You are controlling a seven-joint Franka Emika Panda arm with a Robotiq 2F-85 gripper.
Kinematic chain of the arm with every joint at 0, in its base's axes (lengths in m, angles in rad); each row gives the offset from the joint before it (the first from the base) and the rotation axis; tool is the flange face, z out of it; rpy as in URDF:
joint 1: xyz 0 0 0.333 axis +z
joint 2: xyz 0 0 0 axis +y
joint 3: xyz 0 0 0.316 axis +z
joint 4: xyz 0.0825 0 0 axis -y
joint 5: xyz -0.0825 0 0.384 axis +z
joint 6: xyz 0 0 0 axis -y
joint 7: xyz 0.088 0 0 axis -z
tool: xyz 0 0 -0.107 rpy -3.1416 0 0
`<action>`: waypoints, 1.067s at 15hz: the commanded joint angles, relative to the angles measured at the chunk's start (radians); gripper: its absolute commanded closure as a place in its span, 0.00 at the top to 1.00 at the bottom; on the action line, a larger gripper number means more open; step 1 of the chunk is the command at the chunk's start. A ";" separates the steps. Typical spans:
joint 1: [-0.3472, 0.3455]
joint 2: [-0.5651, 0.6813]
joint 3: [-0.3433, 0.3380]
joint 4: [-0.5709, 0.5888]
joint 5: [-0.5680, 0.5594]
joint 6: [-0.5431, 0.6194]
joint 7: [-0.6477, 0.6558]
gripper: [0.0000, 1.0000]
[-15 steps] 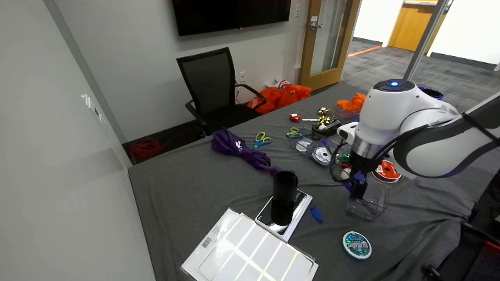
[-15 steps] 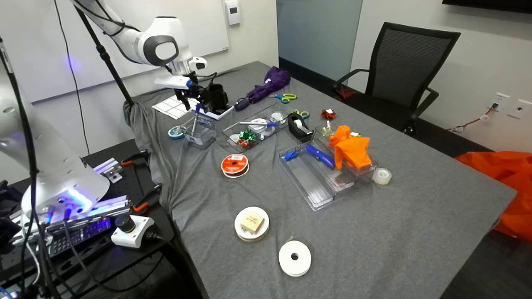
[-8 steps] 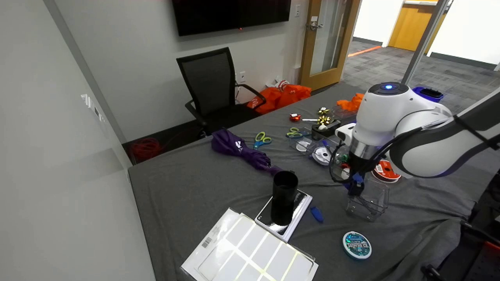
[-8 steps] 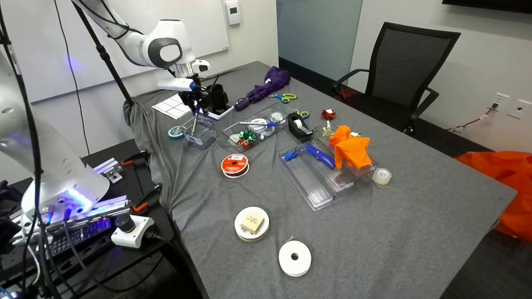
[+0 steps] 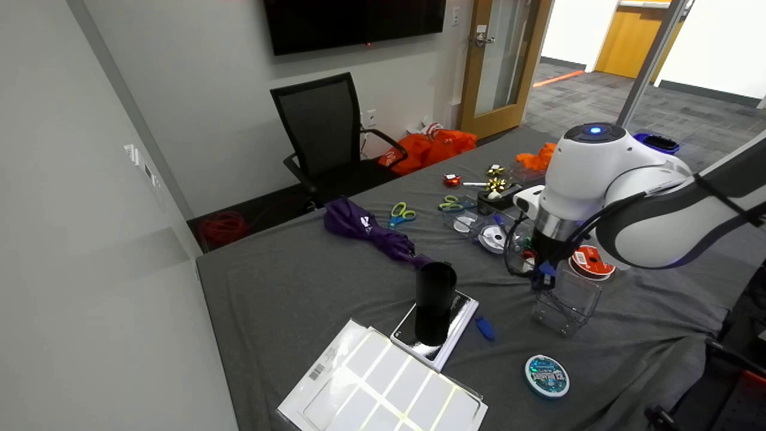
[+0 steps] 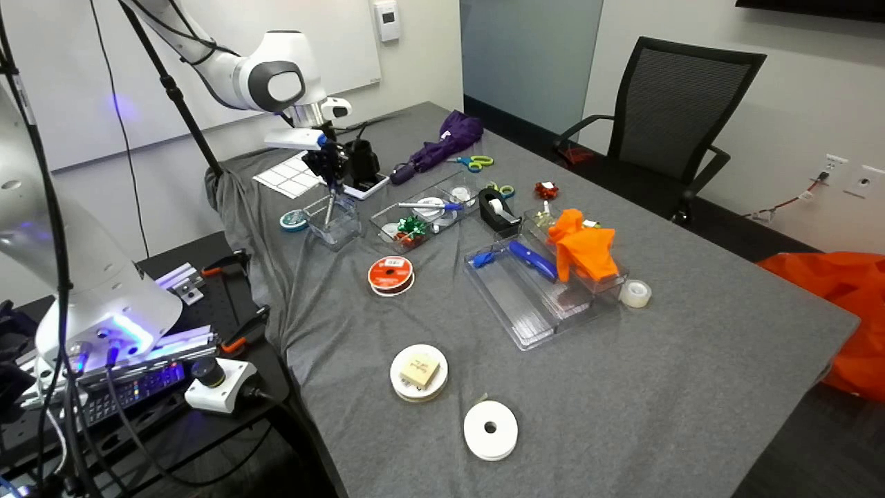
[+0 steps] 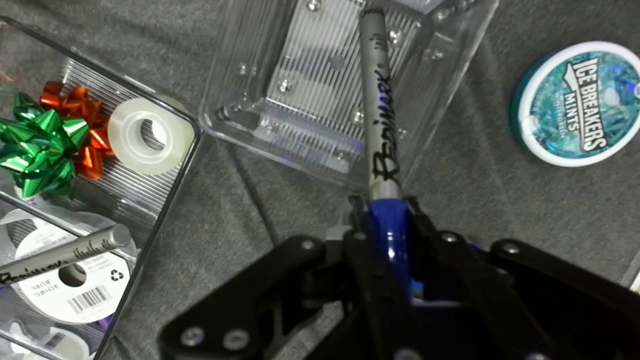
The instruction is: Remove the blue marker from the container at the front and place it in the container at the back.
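Observation:
The blue marker, with a grey body and a blue cap, is between the fingers of my gripper. The jaws press on the cap from both sides, and the grey end points down inside the container at the front, a clear cup-like box. In an exterior view the marker stands nearly upright in that container, with my gripper right above the rim. Clear trays stand farther off, one with ribbon and bows and a wide one; which is the container at the back I cannot tell.
A mint tin sits beside the front container. The black cup stands on a white box close by. Another marker lies across a ribbon spool in the near tray. A red spool and a tape dispenser are around.
My gripper has come onto the marker's cap and shut on it, hiding the cap in an exterior view. The front container has shifted or tipped slightly.

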 commanded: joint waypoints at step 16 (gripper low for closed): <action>-0.065 -0.257 0.013 0.089 0.422 -0.158 -0.044 0.05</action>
